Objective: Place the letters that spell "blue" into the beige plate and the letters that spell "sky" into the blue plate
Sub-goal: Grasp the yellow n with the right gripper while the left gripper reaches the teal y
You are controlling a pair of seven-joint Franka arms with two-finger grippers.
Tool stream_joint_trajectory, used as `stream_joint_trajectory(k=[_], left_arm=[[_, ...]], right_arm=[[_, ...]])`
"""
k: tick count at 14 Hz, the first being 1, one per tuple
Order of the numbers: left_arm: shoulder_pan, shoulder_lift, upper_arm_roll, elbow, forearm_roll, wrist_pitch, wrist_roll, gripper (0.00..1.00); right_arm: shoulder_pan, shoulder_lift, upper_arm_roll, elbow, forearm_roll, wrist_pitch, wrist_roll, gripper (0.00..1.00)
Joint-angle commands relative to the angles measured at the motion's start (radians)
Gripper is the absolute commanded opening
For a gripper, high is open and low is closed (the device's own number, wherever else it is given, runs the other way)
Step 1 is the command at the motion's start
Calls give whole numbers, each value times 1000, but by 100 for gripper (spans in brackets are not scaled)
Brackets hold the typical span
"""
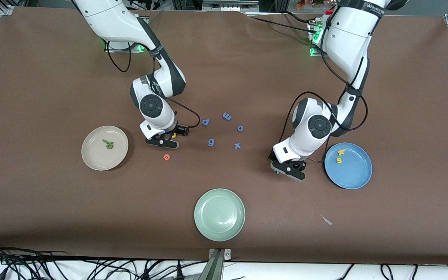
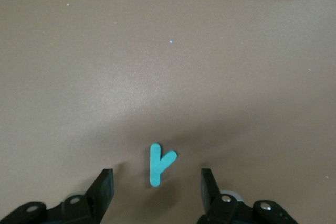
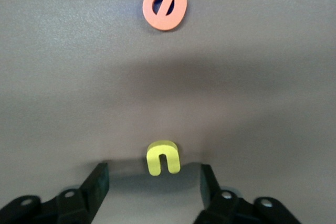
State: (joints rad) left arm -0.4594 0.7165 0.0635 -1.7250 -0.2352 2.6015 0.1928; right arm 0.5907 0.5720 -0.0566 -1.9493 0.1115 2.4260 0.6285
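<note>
Yellow u point(image 3: 163, 157) on desk between right gripper point(image 3: 152, 190) fingers, open, no grip. Teal y point(image 2: 159, 163) likewise at left gripper point(image 2: 156, 191). Next: close, lift; u to beige plate point(image 1: 91, 159), y to blue plate point(image 1: 358, 175).

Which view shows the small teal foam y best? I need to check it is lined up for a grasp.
The left wrist view: the small teal foam y lies flat between the left gripper's open fingers. The front view hides it under that gripper; the right wrist view misses it.
</note>
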Motion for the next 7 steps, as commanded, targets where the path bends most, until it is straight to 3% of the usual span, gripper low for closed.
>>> stream_joint_trajectory(k=[1, 7], left_arm=[[-30, 47, 19, 35, -26, 46, -4, 70], [-34, 63, 19, 35, -22, 48, -3, 19]], right_arm=[[-5, -3, 3, -3, 10, 22, 5, 52], [-12, -3, 0, -2, 10, 25, 5, 18]])
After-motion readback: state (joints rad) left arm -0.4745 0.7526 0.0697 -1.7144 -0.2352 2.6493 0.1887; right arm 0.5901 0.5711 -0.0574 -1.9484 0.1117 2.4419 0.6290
